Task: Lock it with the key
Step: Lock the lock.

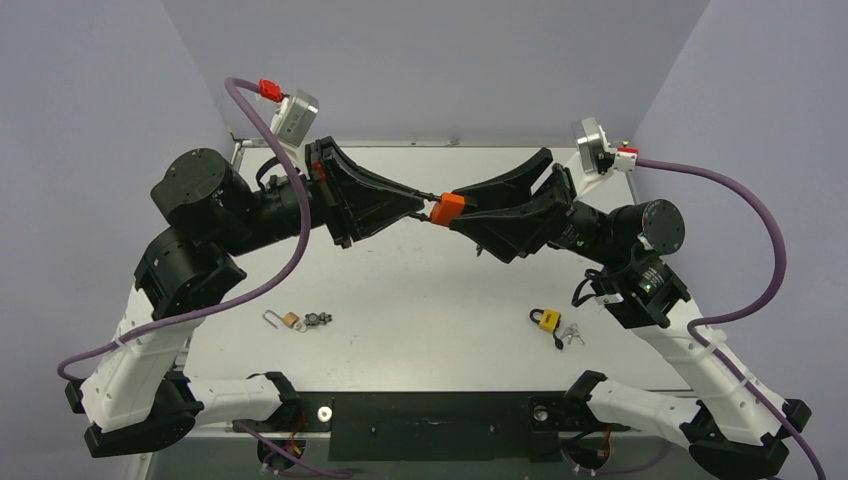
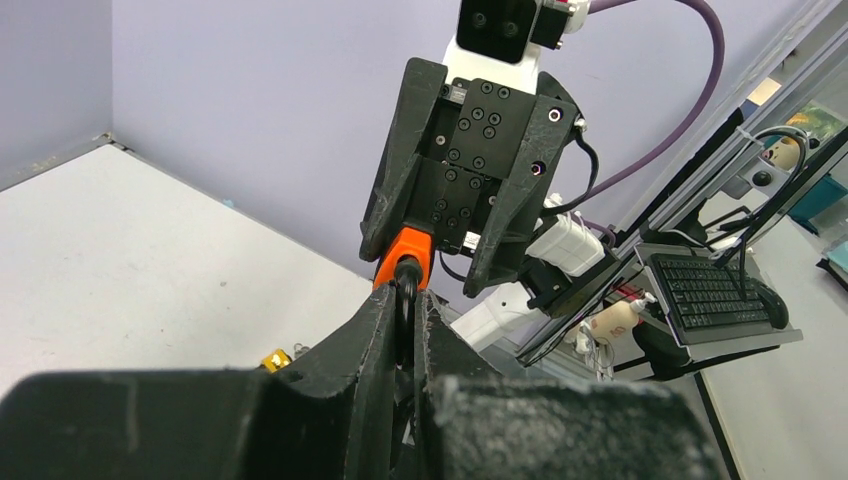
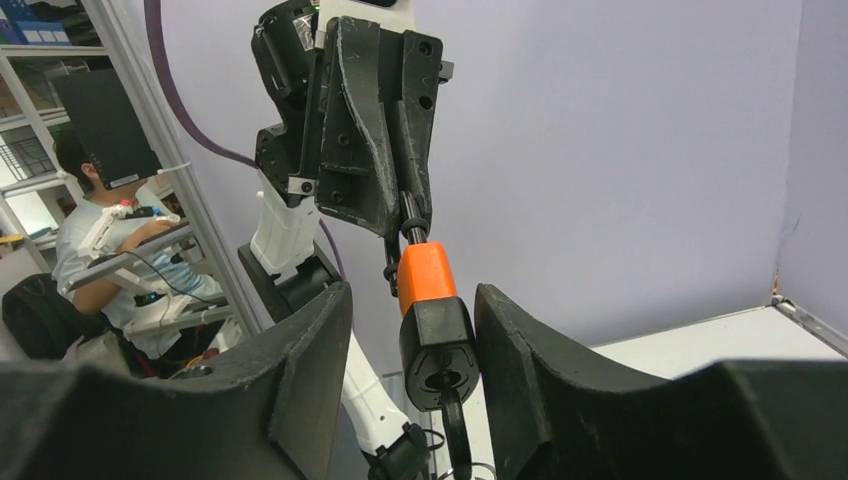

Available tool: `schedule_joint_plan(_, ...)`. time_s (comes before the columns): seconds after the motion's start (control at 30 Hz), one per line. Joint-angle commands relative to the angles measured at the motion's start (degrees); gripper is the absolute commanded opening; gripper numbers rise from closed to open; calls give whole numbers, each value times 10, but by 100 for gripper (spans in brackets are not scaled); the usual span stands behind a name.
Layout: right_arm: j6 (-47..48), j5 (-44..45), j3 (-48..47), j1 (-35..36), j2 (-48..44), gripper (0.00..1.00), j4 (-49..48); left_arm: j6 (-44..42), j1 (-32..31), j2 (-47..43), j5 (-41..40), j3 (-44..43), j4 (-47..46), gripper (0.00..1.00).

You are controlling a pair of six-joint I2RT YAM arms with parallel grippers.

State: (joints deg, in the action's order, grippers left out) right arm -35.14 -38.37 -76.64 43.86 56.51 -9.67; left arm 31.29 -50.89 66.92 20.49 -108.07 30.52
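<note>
The orange padlock (image 3: pixel 426 280) hangs in mid-air between the two arms, well above the tabletop (image 1: pixel 420 300); the left gripper (image 2: pixel 407 305) is clamped on its dark shackle (image 2: pixel 406 275), while the right gripper (image 1: pixel 462 214) stands with its jaws apart on either side of the body, a gap showing on at least one side. Below the orange part sits a black section with a round face, and something thin dangles under it; whether that is the key already seated, I cannot tell.

Judging by its look, the lock is small, rigid and fairly dense for its size; nothing in it will bend or crush, so a firm pinch is safe. The shackle is round and smooth, so it is likely to swivel in the left jaws if the body is twisted hard; the flat sides of the body should give the surer hold. Any key will be thin and light and easily tipped askew; it is best taken by its flat head and turned squarely.

A brass padlock (image 1: pixel 290 320) and a yellow padlock (image 1: pixel 545 319) lie on the tabletop, each with small metal bits beside it.
</note>
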Motion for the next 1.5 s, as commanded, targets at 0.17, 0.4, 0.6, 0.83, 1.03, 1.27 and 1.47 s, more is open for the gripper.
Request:
schedule_joint_plan(0.17, -21, -20, 18, -2, -6, 46, -59, 14, 5, -10, -11, -9, -73, 0)
schedule_joint_plan(0.4, -23, -20, 24, -1, -6, 46, -63, 15, 8, -14, -7, -3, -77, 0)
schedule_joint_plan(0.6, -31, -23, 29, -1, -4, 45, -69, 19, 10, -17, -6, 6, -83, 0)
schedule_joint_plan(0.83, -33, -22, 30, 0, -3, 35, -70, 19, 13, -19, -5, 12, -84, 0)
schedule_joint_plan(1.03, -41, -23, 30, 0, -3, 6, -70, 18, 17, -23, -5, 23, -88, 0)
schedule_joint_plan(1.27, -112, -31, 49, 5, -1, 0, -122, 13, 25, -40, 10, 95, -121, 0)
schedule_joint_plan(1.47, -146, -26, 66, 18, 9, 0, -150, 19, 26, -49, 38, 157, -158, 0)
